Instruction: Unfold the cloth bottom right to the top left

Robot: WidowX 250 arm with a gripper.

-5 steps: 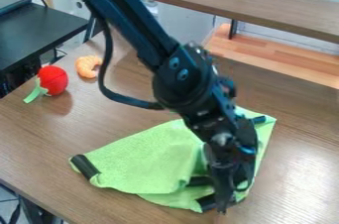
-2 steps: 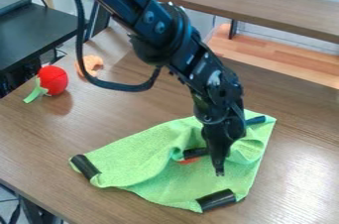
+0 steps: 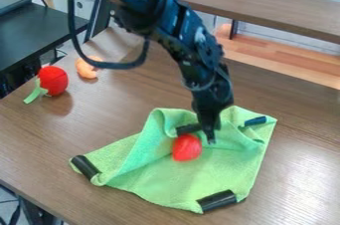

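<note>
Black arm (image 3: 193, 45) slants down from the top, its gripper (image 3: 211, 139) pinching the cloth (image 3: 215, 176).

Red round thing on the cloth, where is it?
Camera view, lower half, slightly right of centre: the red round thing lies on the green cloth, lower left of the gripper.

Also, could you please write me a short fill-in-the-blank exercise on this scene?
The cloth that the end effector grips is coloured ____.
The roundish thing lying on the cloth is coloured ____.
The strip at the cloth's corner nearest the camera is coloured ____.
Missing words: green; red; black.
</note>
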